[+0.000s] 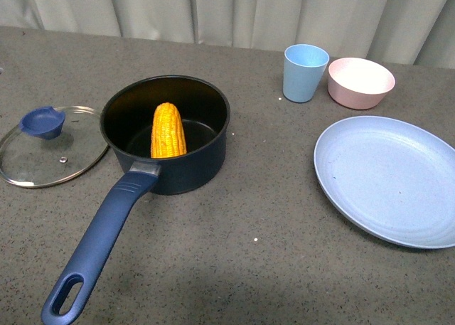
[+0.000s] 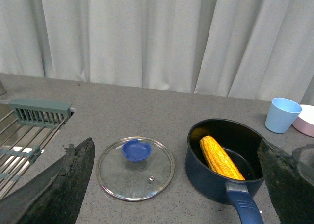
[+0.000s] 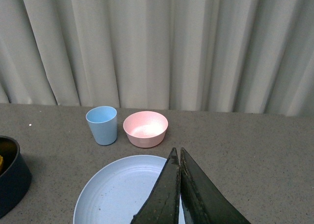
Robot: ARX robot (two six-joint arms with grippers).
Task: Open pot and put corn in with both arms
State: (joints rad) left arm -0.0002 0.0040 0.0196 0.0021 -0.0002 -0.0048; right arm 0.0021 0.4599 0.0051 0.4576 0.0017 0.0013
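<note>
Plainly the work looks done, so what remains are the risks of pulling away. The grey countertop (image 1: 234, 261) carries everything. Largest is the pale blue plate (image 1: 391, 179) at its right edge, partly out of the front view; the right gripper (image 3: 179, 185) is held short of it with its two fingers pressed together on nothing, and a careless reach would knock the plate. Next is the pot (image 1: 167, 136), left of centre, its long handle (image 1: 99, 243) running toward the near edge. A low sweep of either arm could catch that handle and spin the pot. Beside it, at the left edge, the glass lid (image 1: 50, 147) lies flat, its rim touching or nearly touching the pot wall; a nudge to one would shift the other. The left gripper (image 2: 171, 185) is spread wide and empty short of lid and pot. The pink bowl (image 1: 360, 82) and blue cup (image 1: 306, 72) stand near the far edge, well clear. Smallest, the corn (image 1: 168, 131) leans inside the pot toward its far wall, tip up; a jolt might topple it flat, harmlessly.
</note>
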